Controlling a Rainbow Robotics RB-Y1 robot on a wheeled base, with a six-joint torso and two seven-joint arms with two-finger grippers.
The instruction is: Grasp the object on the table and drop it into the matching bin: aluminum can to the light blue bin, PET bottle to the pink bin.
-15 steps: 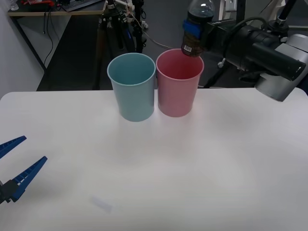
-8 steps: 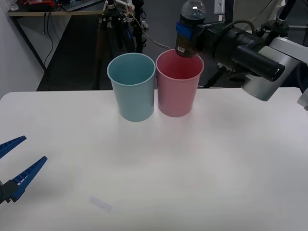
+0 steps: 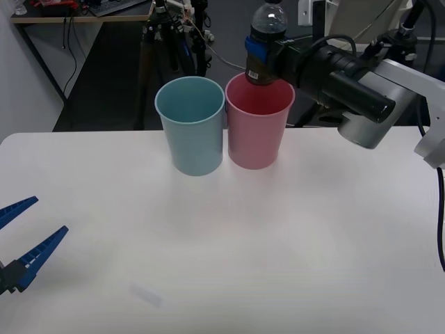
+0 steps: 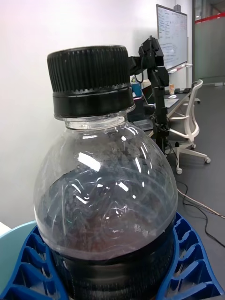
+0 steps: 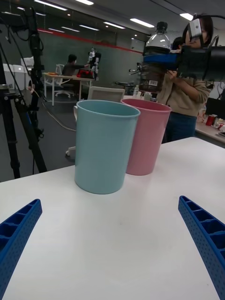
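We see one bottle clamped upright in the right gripper above the pink bin, one of two bins; the blue bin stands beside it, and the left gripper rests open, well away.

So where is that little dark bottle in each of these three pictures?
Front view: the PET bottle is upright in the right gripper, above the pink bin.
Right wrist view: the bottle is up close, between the blue fingers.
Left wrist view: the bottle is above the pink bin.
Shared landmark: the light blue bin, beside the pink one.
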